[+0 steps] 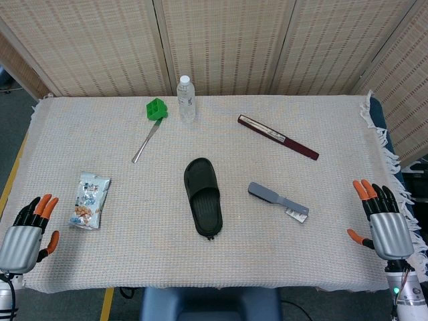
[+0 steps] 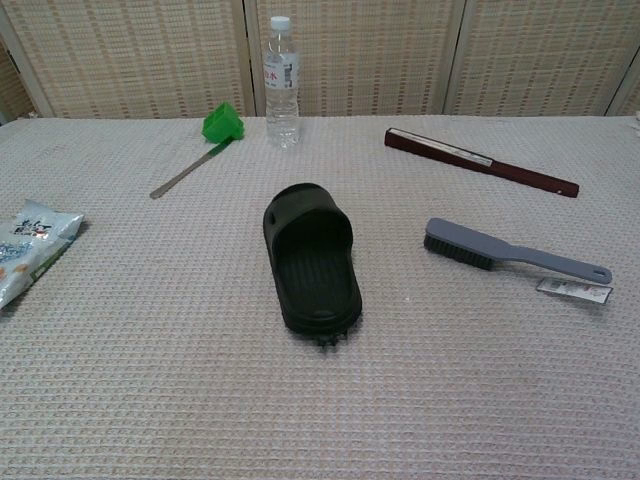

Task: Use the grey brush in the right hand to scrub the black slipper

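Our right hand (image 1: 386, 224) rests at the lower right of the head view, fingers spread and holding nothing; our left hand (image 1: 27, 231) sits likewise empty at the lower left. The grey brush (image 1: 275, 199) lies flat right of centre, bristles down, handle pointing toward the lower right with a small tag at its end. The black slipper (image 1: 203, 196) lies at centre, well apart from the brush. We judge the low, thin handle the main risk: our fingers may push it along the woven cloth (image 1: 134, 261) rather than close round it. Later, scrubbing could shove the loose slipper away, since nothing steadies it.
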Controlling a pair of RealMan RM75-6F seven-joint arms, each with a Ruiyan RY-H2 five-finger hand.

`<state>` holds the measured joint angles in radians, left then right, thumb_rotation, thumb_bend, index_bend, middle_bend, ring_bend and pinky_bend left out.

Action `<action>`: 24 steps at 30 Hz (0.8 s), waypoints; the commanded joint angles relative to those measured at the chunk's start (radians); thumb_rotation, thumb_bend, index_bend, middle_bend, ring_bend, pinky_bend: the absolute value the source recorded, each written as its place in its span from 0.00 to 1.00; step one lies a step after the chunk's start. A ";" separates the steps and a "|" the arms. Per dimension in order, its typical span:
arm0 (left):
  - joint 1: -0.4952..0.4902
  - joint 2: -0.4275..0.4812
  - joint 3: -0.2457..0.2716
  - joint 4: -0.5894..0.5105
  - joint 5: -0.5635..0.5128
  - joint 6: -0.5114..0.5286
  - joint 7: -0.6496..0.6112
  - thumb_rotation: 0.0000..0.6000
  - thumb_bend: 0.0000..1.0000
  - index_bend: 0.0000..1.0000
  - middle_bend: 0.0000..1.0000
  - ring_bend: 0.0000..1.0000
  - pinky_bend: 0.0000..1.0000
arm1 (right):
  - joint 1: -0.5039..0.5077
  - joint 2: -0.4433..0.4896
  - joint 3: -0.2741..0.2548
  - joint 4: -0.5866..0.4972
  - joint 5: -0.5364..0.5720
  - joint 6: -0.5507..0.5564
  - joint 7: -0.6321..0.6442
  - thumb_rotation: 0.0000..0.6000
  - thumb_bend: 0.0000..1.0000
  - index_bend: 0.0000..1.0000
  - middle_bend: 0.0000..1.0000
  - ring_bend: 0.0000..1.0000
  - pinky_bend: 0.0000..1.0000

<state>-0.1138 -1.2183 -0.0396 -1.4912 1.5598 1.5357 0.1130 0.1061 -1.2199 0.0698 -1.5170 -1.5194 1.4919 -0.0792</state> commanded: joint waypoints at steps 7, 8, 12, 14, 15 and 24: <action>-0.011 0.005 -0.007 -0.005 -0.010 -0.019 -0.024 1.00 0.47 0.00 0.00 0.00 0.14 | 0.043 -0.018 0.023 -0.019 0.094 -0.114 -0.069 1.00 0.03 0.00 0.00 0.00 0.02; -0.013 0.007 -0.008 -0.005 -0.010 -0.021 -0.030 1.00 0.47 0.00 0.00 0.00 0.14 | 0.058 -0.024 0.032 -0.028 0.113 -0.139 -0.090 1.00 0.03 0.00 0.00 0.00 0.05; -0.020 0.015 -0.009 -0.002 -0.014 -0.035 -0.055 1.00 0.47 0.00 0.00 0.00 0.14 | 0.135 -0.058 0.075 -0.068 0.198 -0.244 -0.206 1.00 0.03 0.01 0.03 0.01 0.16; -0.021 0.020 -0.008 -0.003 -0.016 -0.041 -0.063 1.00 0.47 0.00 0.00 0.00 0.14 | 0.165 -0.085 0.090 -0.073 0.234 -0.279 -0.256 1.00 0.03 0.05 0.09 0.04 0.22; -0.022 0.022 -0.008 -0.004 -0.017 -0.043 -0.069 1.00 0.47 0.00 0.00 0.00 0.14 | 0.185 -0.104 0.096 -0.074 0.259 -0.301 -0.288 1.00 0.03 0.07 0.11 0.06 0.24; -0.019 0.037 0.002 -0.006 -0.011 -0.044 -0.099 1.00 0.47 0.00 0.00 0.00 0.14 | 0.297 -0.229 0.109 -0.028 0.409 -0.428 -0.433 1.00 0.04 0.13 0.16 0.10 0.28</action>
<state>-0.1331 -1.1827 -0.0388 -1.4970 1.5490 1.4922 0.0154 0.3838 -1.4228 0.1726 -1.5622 -1.1341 1.0842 -0.4911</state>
